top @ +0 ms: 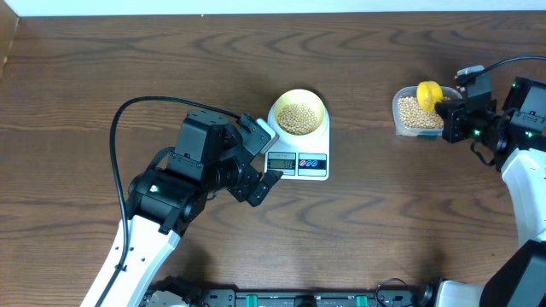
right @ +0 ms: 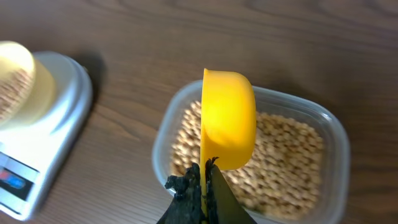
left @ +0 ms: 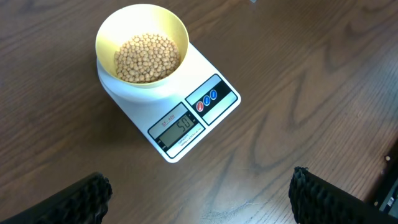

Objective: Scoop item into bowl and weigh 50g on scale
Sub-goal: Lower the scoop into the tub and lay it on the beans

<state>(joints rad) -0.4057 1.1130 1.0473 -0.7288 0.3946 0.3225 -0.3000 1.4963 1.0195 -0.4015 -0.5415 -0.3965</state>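
The big brown bench (top: 384, 230) holds everything. The left fingers (left: 199, 193) are spread wide with nothing between them. They hang above the bench at about eight o'clock from the scale (left: 205, 74), near it but not touching as far as I can see.

The scale is white and flat and sits near the middle of the bench. Its little window is at the six o'clock end. In the left wrist view it looks like it says 50, so I think the weighing is about done. A scale feels every push, so nothing should lean on it.

Out at three o'clock from the scale, well apart, is the clear tub (right: 163, 140) with lots of beans (right: 286, 149) in it.

The pale yellow bowl (left: 111, 31) sits on the scale at its twelve o'clock end. It looks light and smooth, so it could slide. The rim is the best place to take it, gently.

The right fingers (right: 202, 186) are pinching the handle of the yellow scoop (right: 228, 118), which is tipped on its side over the tub. I cannot tell if any beans are in it. The scoop looks stiff, so the handle is a good grip.

The beans in the bowl (left: 147, 57) are small, round and hard. I think they would roll and bounce, so any tipping should be slow.
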